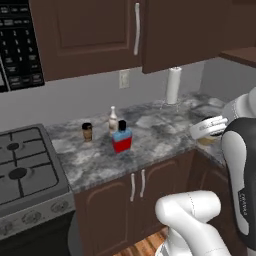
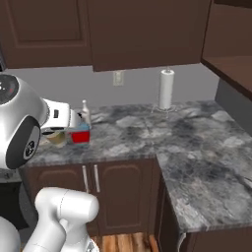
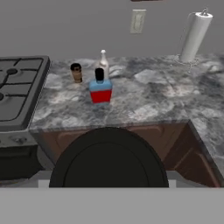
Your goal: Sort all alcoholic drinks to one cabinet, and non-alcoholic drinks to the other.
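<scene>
The gripper [image 1: 212, 131], holding a tan lidded coffee cup [image 1: 207, 140], hovers right of the blue bottle [image 1: 122, 137].

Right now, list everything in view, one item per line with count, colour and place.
blue bottle: one, blue with red label and black cap, front of the drinks group on the counter.
pale bottle: one, whitish with white cap, just behind the blue bottle.
coffee cup: two seen, tan with black lid, one nearest the stove, one in the gripper.
paper towel roll: one, white, upright by the back wall.
wall cabinet: dark brown, silver bar handle, door closed, above the counter.
counter: grey marbled, L-shaped.
stove: one, grey with black burners, left of the counter.
wall outlet: one, pale, on the back wall.
low cabinets: dark brown, under the counter.
end effector: fingers not clearly seen.
</scene>
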Available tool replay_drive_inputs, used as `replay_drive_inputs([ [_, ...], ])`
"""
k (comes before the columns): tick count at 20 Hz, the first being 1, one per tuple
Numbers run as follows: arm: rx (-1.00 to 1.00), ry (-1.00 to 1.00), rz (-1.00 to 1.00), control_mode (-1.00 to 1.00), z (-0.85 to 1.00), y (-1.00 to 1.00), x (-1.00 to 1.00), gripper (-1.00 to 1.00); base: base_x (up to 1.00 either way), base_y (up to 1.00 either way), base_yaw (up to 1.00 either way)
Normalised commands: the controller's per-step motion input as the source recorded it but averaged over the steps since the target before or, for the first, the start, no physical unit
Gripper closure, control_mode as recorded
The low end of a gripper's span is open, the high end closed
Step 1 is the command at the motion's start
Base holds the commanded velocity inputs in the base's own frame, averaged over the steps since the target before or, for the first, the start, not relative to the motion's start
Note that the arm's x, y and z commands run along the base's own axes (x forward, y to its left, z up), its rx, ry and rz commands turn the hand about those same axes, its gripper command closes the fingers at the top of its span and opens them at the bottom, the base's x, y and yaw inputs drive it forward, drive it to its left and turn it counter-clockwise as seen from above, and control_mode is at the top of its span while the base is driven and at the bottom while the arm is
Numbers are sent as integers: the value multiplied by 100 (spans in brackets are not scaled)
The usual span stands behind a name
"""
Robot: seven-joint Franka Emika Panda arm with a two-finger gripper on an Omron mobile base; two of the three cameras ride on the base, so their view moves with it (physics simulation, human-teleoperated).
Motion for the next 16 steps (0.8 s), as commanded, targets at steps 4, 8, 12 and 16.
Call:
replay_drive_inputs([
  [4, 0, 0, 0, 100, 0, 0, 0, 100, -3, 5, -45],
  [8, 0, 0, 0, 100, 0, 0, 0, 100, 0, 6, -44],
  [12, 0, 0, 0, 100, 0, 0, 0, 100, 0, 9, -42],
  [16, 0, 0, 0, 100, 0, 0, 0, 100, 2, 16, -39],
])
